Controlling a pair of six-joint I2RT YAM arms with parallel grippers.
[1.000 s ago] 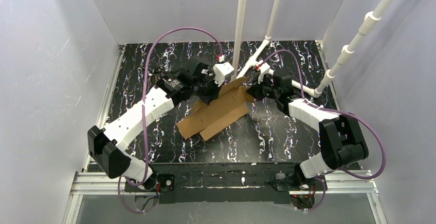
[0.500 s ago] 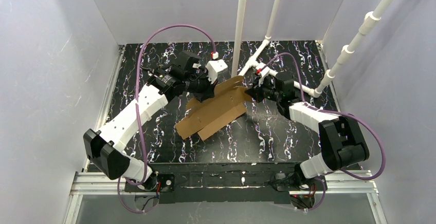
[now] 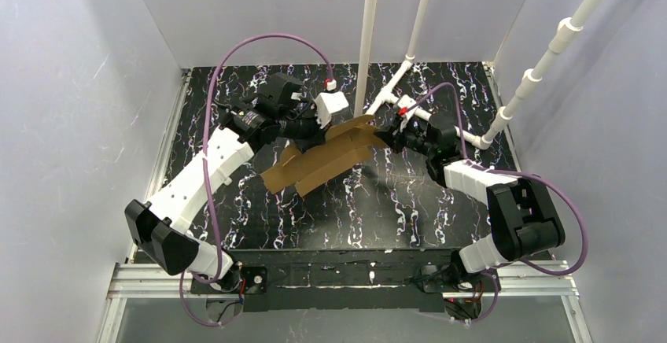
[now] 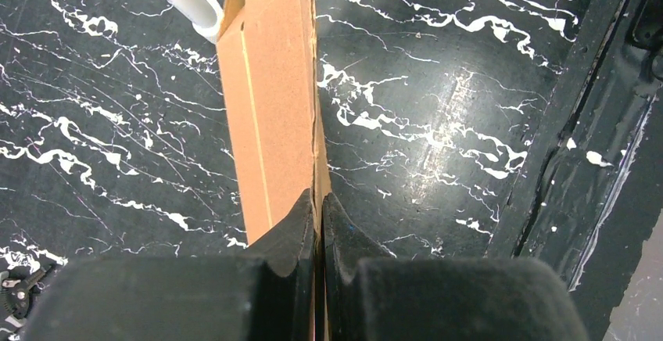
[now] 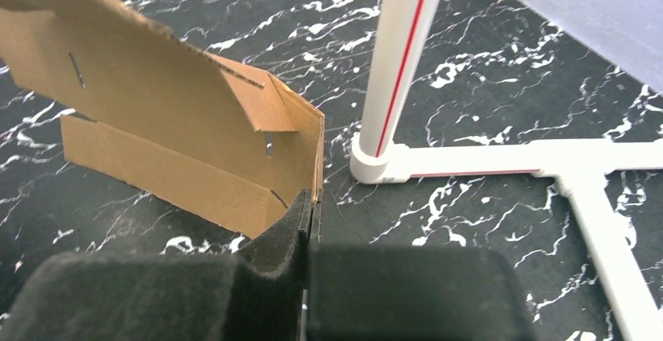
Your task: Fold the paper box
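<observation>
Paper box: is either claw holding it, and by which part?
Both hold the paper box. The left claw pinches the edge of a long panel; the right claw pinches the upright edge at one end.

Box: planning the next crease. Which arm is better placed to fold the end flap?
Probably right: the right hand pinches the box at that flap; the left hand grips a long edge.
</observation>
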